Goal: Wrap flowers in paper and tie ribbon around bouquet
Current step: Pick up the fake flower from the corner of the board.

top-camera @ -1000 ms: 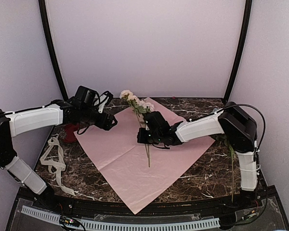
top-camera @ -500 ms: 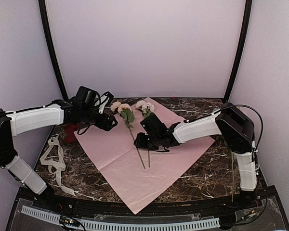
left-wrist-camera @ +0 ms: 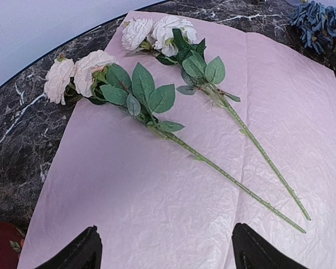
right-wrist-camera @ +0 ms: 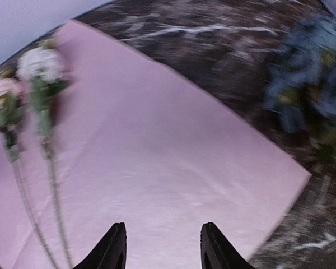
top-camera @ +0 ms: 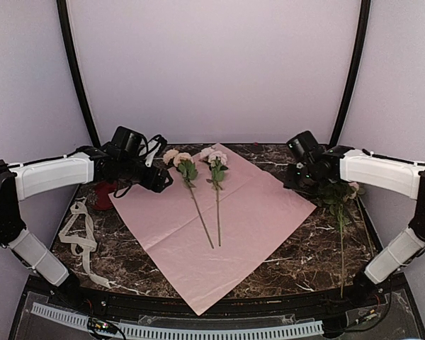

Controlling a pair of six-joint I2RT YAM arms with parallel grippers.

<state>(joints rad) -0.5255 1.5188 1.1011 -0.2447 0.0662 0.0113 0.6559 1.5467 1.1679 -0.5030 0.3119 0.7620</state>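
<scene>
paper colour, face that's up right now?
The paper is soft pink on its upper face, lightly creased; clearest in the left wrist view.

Pink paper (top-camera: 258,212), dk marbled table (top-camera: 308,251)

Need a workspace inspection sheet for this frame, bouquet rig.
Surface: dark marble table.
Job's things: pink paper flat, centre; two rose stems lying on it, not touching, heads toward the back; blue-bloom stem off the paper, right side; ribbon loose at the left edge.
Clutter: red cup left of the paper, partly hidden by the left arm.
Grippers: left gripper open, empty, above the paper; right gripper open, empty, over the paper's right part.
Cables: black cable looped at the left wrist.
Surroundings: pale walls, black frame poles.
</scene>
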